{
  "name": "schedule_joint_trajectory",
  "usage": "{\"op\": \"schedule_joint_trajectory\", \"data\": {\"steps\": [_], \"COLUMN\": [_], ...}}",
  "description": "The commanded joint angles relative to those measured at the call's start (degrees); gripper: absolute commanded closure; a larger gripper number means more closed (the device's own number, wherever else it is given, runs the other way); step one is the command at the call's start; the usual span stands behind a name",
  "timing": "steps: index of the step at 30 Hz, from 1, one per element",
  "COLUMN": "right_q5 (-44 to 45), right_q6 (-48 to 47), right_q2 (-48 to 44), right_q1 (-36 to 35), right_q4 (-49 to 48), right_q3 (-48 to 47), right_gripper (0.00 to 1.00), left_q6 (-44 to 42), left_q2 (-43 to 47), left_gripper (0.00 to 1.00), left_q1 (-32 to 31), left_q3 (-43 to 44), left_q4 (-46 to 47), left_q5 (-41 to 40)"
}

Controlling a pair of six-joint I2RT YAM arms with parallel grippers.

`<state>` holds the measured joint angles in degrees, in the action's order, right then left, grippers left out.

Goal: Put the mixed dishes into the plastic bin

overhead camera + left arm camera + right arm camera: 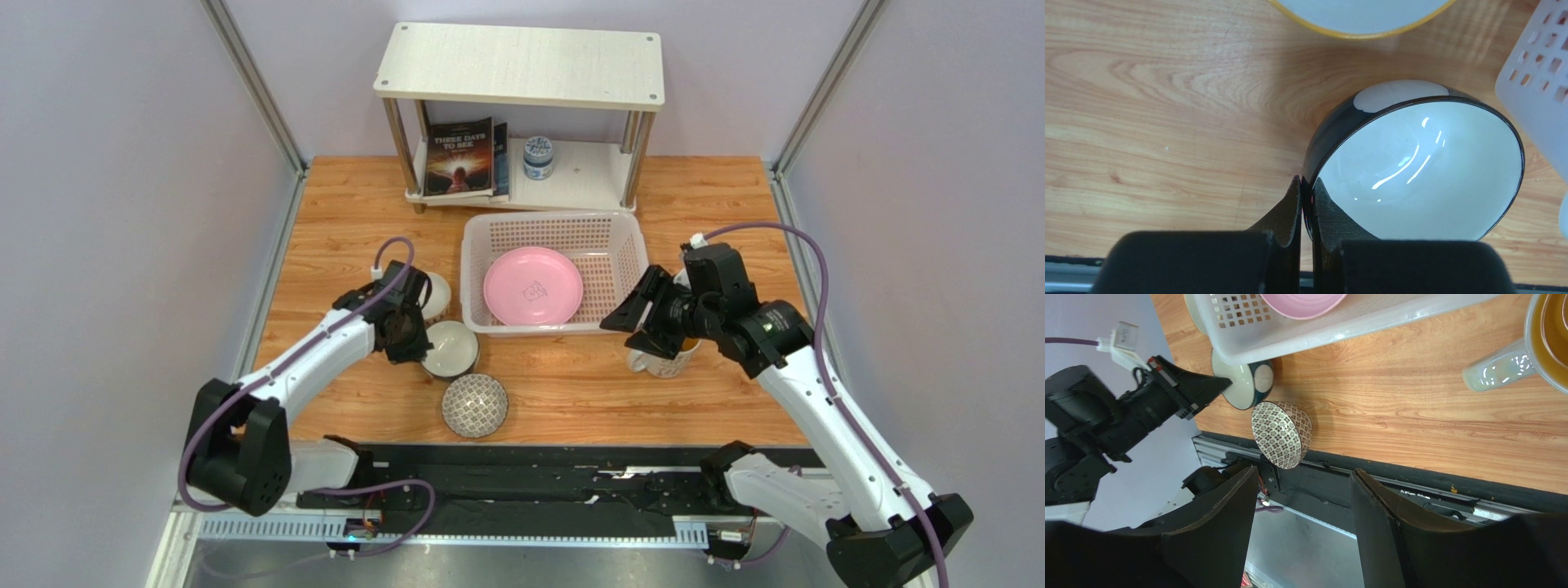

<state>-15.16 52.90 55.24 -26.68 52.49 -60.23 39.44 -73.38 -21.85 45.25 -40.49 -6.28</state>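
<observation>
Lying inside plastic bin (604, 260): pink plate (532, 286)

This looks like a robot lab, a small test booth, not a real home. Plain pale walls (111, 184) and shiny metal posts (254, 86) close in a wooden surface (736, 221). Two white robot arms, the left arm (307, 355) and the right arm (822, 392), are fixed at 6 o'clock on a black rail (540, 484). Purple cables (751, 226) loop off them. Only a few house things sit here. A white shelf (521, 64) at 12 o'clock holds a book (463, 157) and a little jar (537, 157). A plastic bin (613, 251) in the middle holds a pink plate (532, 286), and a small white bowl (449, 349) sits near it at 8 o'clock.
</observation>
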Motion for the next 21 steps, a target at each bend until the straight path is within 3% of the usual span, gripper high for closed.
{"op": "schedule_joint_trajectory", "data": {"steps": [1,9,15,21], "right_q5": [-1.80,-0.58,3.03,4.35], "right_q6": [-0.17,0.18,-0.78,1.93], "right_q2": [0.30,5.39,14.43,20.34], "right_q1": [-1.79,-8.03,-16.29,-23.24], "right_q4": [-2.74,-6.26,-8.01,-13.28], "right_q3": [1.25,1.00,-3.84,-9.11], "right_gripper": [0.40,0.39,0.32,0.31], "left_q6": [-2.26,-4.11,-2.53,-1.39], "left_q2": [7.72,14.93,20.81,22.50], "left_gripper": [1.00,1.00,1.00,1.00], "left_q1": [0.05,1.37,1.28,1.28], "left_q3": [0.80,4.75,9.32,11.43], "left_q4": [-3.36,-9.95,-15.23,-18.48], "left_q5": [-1.17,-2.86,2.06,5.84]}}
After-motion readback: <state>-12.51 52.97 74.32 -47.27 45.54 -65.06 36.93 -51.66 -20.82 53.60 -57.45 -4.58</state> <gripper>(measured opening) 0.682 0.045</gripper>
